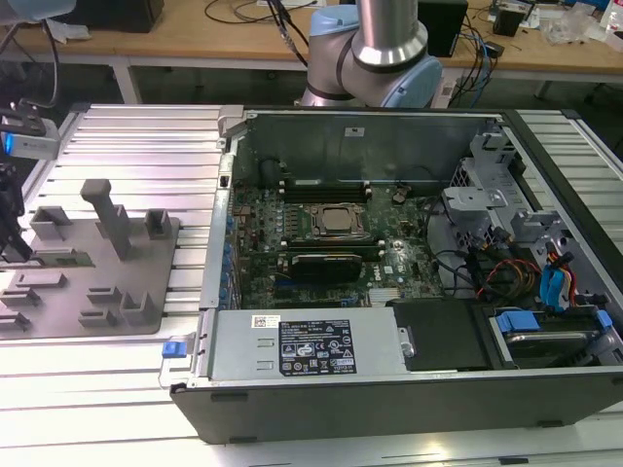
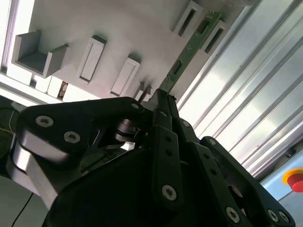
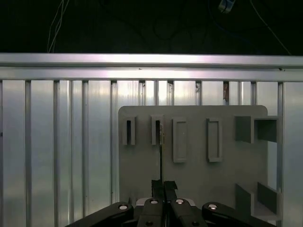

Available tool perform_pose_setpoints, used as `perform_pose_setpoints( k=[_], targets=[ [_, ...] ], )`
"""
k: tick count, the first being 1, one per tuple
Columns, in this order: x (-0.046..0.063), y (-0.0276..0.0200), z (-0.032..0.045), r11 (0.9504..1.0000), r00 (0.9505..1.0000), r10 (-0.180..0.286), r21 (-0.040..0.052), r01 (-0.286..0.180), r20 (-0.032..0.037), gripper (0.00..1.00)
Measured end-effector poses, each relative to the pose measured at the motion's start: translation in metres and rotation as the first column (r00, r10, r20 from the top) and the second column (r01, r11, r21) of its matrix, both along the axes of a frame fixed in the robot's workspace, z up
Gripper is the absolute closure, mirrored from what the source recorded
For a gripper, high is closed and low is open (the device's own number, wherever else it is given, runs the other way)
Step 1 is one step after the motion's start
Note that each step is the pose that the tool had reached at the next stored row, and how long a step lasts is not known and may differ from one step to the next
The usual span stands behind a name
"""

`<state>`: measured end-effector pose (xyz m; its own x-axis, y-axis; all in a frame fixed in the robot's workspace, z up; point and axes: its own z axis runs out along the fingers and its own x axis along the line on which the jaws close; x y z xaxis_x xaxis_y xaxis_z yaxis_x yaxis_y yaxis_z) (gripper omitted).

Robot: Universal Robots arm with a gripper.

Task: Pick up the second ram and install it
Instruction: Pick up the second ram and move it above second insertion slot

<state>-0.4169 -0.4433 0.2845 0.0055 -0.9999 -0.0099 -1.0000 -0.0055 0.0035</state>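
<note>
Case: the open computer case (image 1: 389, 413) lies on its side. Inside are the green motherboard (image 1: 263, 219) with the silver CPU socket (image 1: 336, 219) near its middle, and a long black card (image 1: 326, 263) just beside the socket. A grey power supply (image 1: 302, 345) sits along the near wall. Red and orange cables (image 1: 506, 277) and blue-tabbed drive parts (image 1: 516, 323) fill the end toward the exterior view's right.

Fixture: the grey fixture plate (image 3: 199, 179) carries upright slotted blocks (image 3: 129, 131) and open-sided box blocks (image 3: 255, 130).

Gripper (image 3: 161, 183): the jaws are drawn narrow, pinching the second ram (image 2: 189, 45) near its middle. In the second wrist view the green stick runs from the jaws out to the slotted blocks at the plate's edge. In the first wrist view it shows edge-on as a thin dark line, its far end at the second slotted block. I cannot tell whether that end sits in the slot or is clear of it.

Surface: the case and the plate both rest on a ribbed aluminium tabletop (image 1: 127, 146), the plate toward the exterior view's left of the case.

Room: the arm (image 1: 389, 44) stands behind the case. A wooden tabletop (image 1: 195, 44) with loose cables runs along the back. A red button (image 2: 294, 179) shows past the ribbed edge in the second wrist view.
</note>
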Motion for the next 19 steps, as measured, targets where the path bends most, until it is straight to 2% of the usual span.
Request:
perform_pose_setpoints(
  k=[14, 19],
  targets=[
    [0.000, 0.0000, 0.0202, 1.0000, 1.0000, 0.000, -0.0003, 0.000, 0.0005, 0.91],
    [0.000, 0.0000, 0.0391, 1.0000, 1.0000, 0.000, -0.0002, 0.000, 0.0036, 0.91]
  ],
)
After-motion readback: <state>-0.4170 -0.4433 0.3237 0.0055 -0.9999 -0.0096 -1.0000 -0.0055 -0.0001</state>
